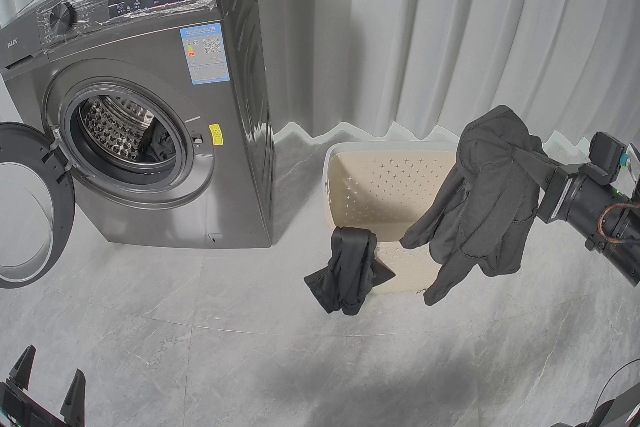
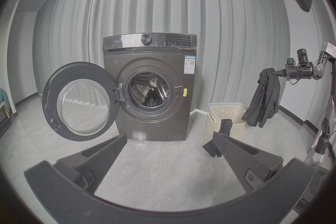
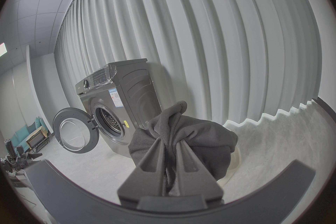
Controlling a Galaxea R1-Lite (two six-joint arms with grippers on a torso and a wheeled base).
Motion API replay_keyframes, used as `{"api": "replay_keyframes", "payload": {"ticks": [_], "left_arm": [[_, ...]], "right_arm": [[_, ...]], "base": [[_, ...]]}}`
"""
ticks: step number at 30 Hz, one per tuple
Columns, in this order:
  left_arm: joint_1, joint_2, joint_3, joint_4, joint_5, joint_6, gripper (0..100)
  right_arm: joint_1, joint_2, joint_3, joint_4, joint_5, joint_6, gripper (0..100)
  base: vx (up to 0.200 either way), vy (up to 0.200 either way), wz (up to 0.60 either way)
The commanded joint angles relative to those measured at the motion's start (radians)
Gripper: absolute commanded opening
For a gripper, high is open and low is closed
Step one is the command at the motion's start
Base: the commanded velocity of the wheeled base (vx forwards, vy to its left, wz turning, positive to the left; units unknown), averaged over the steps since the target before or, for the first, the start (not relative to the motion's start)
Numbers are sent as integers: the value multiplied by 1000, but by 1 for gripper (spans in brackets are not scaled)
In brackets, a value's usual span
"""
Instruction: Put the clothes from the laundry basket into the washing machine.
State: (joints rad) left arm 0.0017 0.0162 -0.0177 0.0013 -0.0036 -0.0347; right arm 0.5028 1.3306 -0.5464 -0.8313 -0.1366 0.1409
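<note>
A grey washing machine point(image 1: 167, 115) stands at the left with its round door point(image 1: 27, 208) swung open; dark cloth lies inside the drum point(image 1: 157, 145). A cream laundry basket point(image 1: 393, 181) sits on the floor to its right, and a dark garment point(image 1: 348, 268) drapes over its front rim. My right gripper point(image 1: 523, 158) is shut on a dark grey garment point(image 1: 490, 195) that hangs in the air above the basket's right side; the shut gripper point(image 3: 170, 151) pinches its folds. My left gripper point(image 1: 47, 381) stands open low at the front left, its fingers point(image 2: 241, 154) wide apart with nothing between them.
White curtains point(image 1: 433, 15) cover the wall behind the machine and basket. Bare grey tiled floor point(image 1: 233, 328) stretches between me and the machine. The open door juts out to the left of the drum opening.
</note>
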Motion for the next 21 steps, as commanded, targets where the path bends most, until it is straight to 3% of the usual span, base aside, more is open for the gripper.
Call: {"api": "replay_keyframes", "payload": {"ticks": [1, 21], "left_arm": [[0, -16, 16, 0, 1, -2, 100], [0, -15, 15, 2, 2, -8, 100]], "right_arm": [[2, 2, -1, -2, 2, 0, 0], [26, -10, 16, -2, 3, -1, 0]], "base": [[0, 200, 0], [0, 200, 0]]}}
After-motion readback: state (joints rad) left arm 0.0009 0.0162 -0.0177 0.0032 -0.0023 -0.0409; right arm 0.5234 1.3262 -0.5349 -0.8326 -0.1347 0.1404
